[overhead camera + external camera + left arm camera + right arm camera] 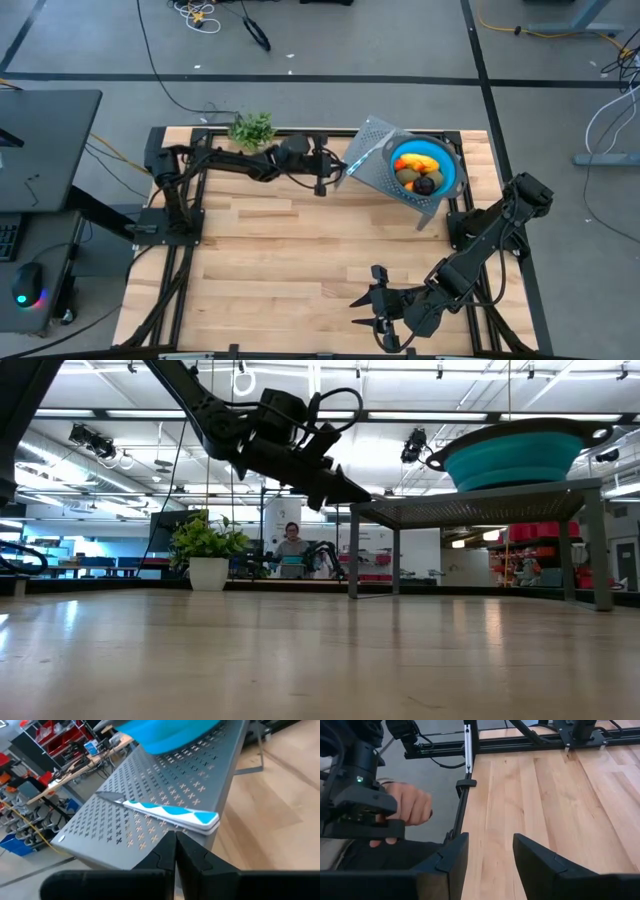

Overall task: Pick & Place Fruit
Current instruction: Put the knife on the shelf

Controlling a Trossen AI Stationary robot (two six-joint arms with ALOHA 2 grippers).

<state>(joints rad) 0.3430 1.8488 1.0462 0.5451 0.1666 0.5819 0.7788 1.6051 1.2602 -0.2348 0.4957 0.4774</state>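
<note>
fruit [418, 172]: yellow, orange-red, olive-green and dark purple pieces heaped inside a blue collapsible bowl [447, 168]; bowl stands on a grey perforated metal stand [372, 172] at the far right of the wooden table [300, 260]; in the low view the bowl sits on top of the stand's platform, raised above the table on legs; knife [172, 813], silver blade with blue-and-white handle, lies flat on the stand's perforated top beside the bowl, handle near the stand's edge; left gripper [343, 166]: raised above the table at the far side, fingers pressed together with nothing between them, tips pointing at the stand's edge just short of the knife handle; right gripper [372, 312]: high over the near edge of the table, well apart from the stand, fingers parted about halfway, nothing between them; small potted plant [252, 130] at the table's far edge; a person's hand [405, 810] shows past the table edge in the right wrist view
</note>
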